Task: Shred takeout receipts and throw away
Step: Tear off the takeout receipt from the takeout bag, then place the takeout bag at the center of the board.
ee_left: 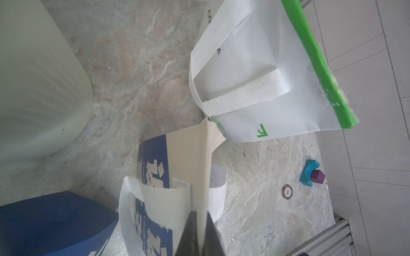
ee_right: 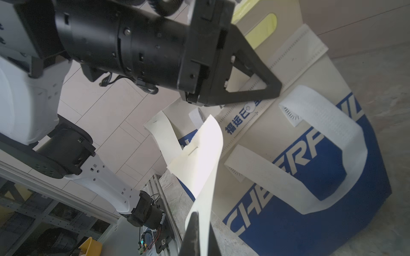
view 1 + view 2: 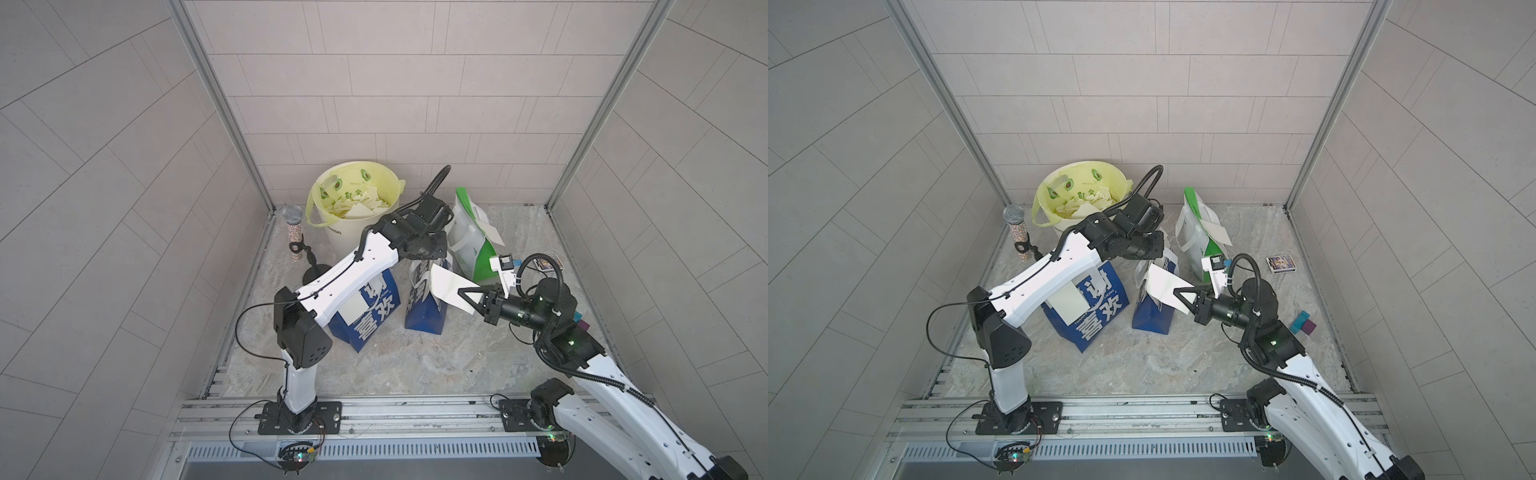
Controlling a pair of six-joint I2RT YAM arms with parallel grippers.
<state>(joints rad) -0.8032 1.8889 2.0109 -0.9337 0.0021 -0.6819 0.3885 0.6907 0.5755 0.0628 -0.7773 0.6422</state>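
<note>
In both top views the receipt [image 3: 446,286] [image 3: 1163,286] is a plain white, thin, rectangular slip. It is held off the table at a tilt, with its upper end by the top of the standing blue bag [image 3: 424,318] and its lower corner hanging past the bag's side. The right claw [image 3: 458,292] grasps it from the right. The left claw [image 3: 431,257] points down onto the bag's top, just beside the slip's upper end, with its tips hidden. A second slip [image 3: 355,309] lies on the fallen blue bag [image 3: 376,322]. A third slip [image 3: 492,232] sticks out from the green-and-white bag [image 3: 467,249]. Torn white scraps [image 3: 361,205] lie in the bin [image 3: 336,239] behind the left arm. The green-and-white bag stands just behind the right claw. The widest open stretch of table [image 3: 395,365] lies between the bags and the front rail.

In the left wrist view the left claw [image 1: 199,226] is clenched on a cream sheet seen edge-on. Its stitched corner makes it look like the standing bag's top edge. I cannot pick out the receipt here. The bin wall is close on one side and the green-and-white bag near on the other, with bare table between them.

In the right wrist view the receipt [image 2: 204,159] rises from between the clenched tips of the right claw [image 2: 203,223]. It is smooth and curling, with a short staple line on its upper half. The left claw's tip touches the bag's long perforated top edge
</note>
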